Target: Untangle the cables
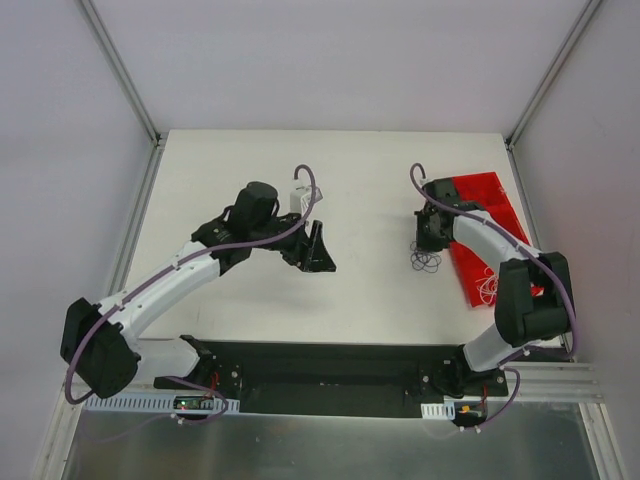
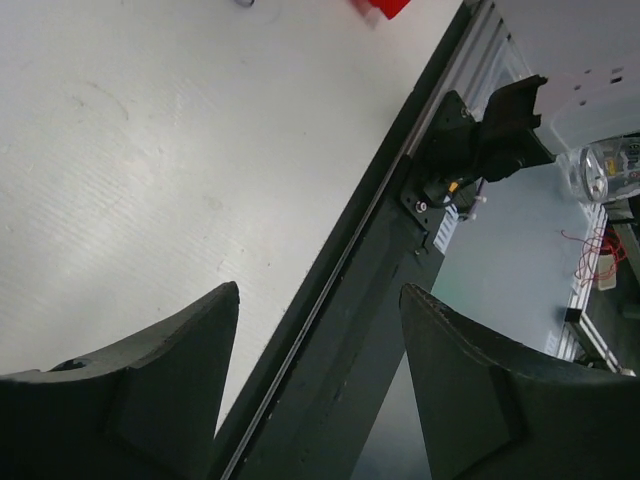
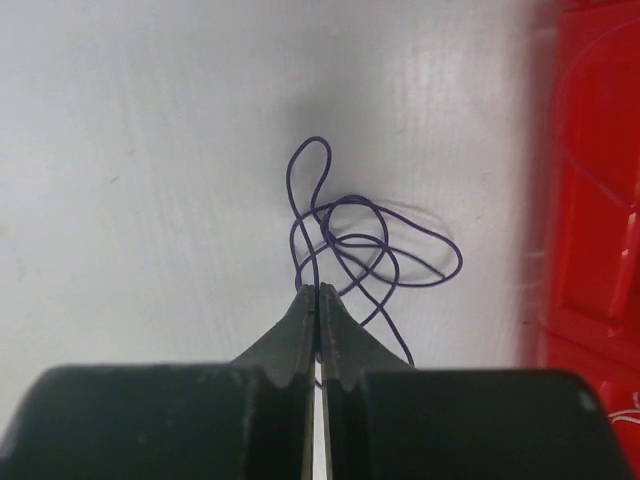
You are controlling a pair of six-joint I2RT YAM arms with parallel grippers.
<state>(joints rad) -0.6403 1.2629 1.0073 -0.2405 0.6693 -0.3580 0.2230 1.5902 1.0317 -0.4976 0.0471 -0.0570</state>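
A thin dark purple cable [image 3: 372, 243] lies in loose loops on the white table, also seen as a small dark curl in the top view [image 1: 426, 262]. My right gripper [image 3: 317, 292] is shut on one strand of it, the loops spreading just beyond the fingertips; in the top view the gripper [image 1: 428, 236] is right above the curl, beside the red tray. A pale thin strand [image 1: 489, 290] lies on the red tray. My left gripper [image 1: 318, 252] is open and empty over the table's middle; its wrist view [image 2: 318, 300] shows no cable between the fingers.
A red tray [image 1: 492, 215] lies at the right of the table, its edge also in the right wrist view [image 3: 590, 210]. The black base rail [image 1: 330, 375] runs along the near edge. A small white object [image 1: 299, 198] sits behind the left wrist.
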